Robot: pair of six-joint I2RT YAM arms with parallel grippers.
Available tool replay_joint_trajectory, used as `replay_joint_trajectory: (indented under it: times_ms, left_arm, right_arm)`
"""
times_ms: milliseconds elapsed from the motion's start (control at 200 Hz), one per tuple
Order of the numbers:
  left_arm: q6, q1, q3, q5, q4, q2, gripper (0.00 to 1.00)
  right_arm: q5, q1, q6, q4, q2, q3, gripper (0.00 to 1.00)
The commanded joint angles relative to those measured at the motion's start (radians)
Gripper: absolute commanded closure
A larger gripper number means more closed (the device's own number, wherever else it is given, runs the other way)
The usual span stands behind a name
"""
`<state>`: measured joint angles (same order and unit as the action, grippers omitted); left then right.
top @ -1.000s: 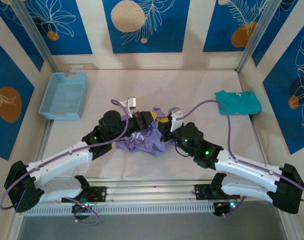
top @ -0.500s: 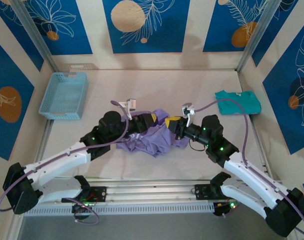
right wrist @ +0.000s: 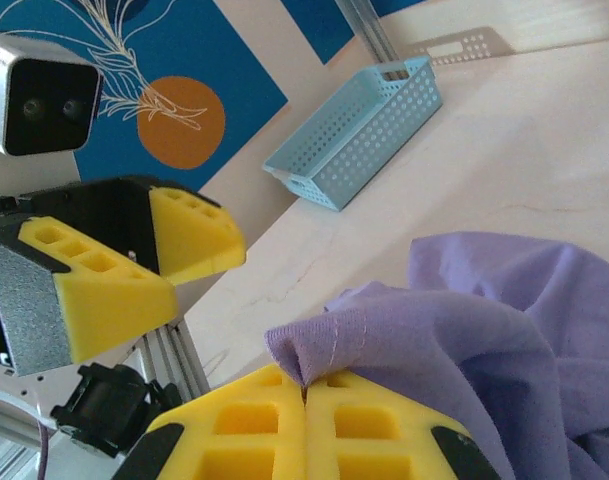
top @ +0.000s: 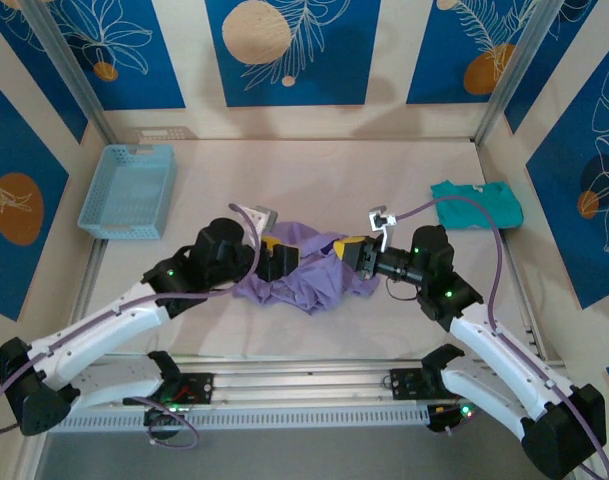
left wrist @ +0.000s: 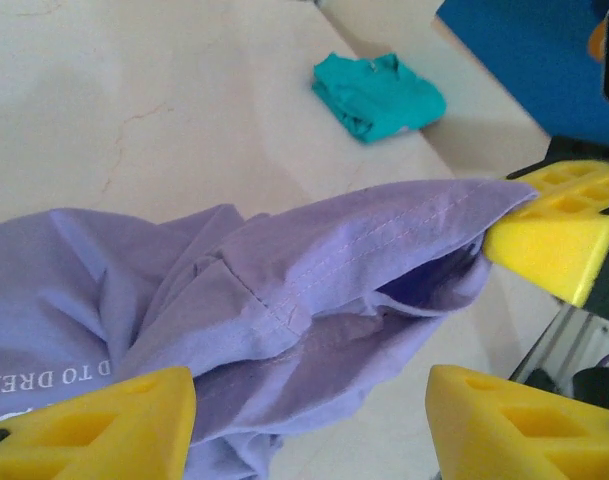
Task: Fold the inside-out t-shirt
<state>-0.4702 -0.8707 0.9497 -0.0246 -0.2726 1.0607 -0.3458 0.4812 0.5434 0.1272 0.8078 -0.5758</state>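
Two white robot arms meet over the middle of the pale table point(top: 334, 165), where the crumpled lavender-purple fabric t-shirt point(top: 306, 282) lies in a loose heap between them. The right gripper point(right wrist: 304, 415) has its yellow foam pads pressed together on a stitched fold of the shirt's edge, pinching it so that end is drawn taut off the heap. The left gripper point(left wrist: 306, 425) faces it from just beside, its yellow pads spread apart. Purple cloth runs through the gap between them, though from the wrist view I cannot quite tell whether it touches either pad. A smaller folded teal-green shirt point(top: 476, 203) lies well apart toward the far right of the table, and a light blue perforated plastic basket point(top: 129, 190) sits at the far left.
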Motion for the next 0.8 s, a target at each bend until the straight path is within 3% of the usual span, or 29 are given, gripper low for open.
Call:
replay_joint_trajectory:
  times_ms: [0,205,305,395,605,795]
  left_arm:
    - [0.161,0.002,0.066,0.025,-0.137,0.062,0.36]
    - [0.257,0.013,0.100,0.165,-0.197,0.137,0.31]
    - [0.261,0.053,0.114,0.129,-0.227,0.176,0.32]
    - [0.234,0.095,0.097,0.014,-0.202,0.195,0.36]
    - [0.159,0.146,0.049,-0.209,-0.087,0.241,0.58]
    - [0.112,0.156,0.031,-0.335,0.007,0.251,0.81]
  right_arm:
    - [-0.061,-0.007,0.002,-0.034,-0.012,-0.045,1.00]
    - [-0.086,-0.022,-0.048,-0.100,-0.022,-0.068,1.00]
    - [-0.098,-0.029,-0.087,-0.139,-0.030,-0.079,1.00]
    - [-0.099,-0.035,-0.116,-0.166,-0.041,-0.081,1.00]
    - [-0.107,-0.046,-0.115,-0.158,-0.066,-0.057,1.00]
    - [-0.095,-0.053,-0.117,-0.172,-0.085,-0.042,1.00]
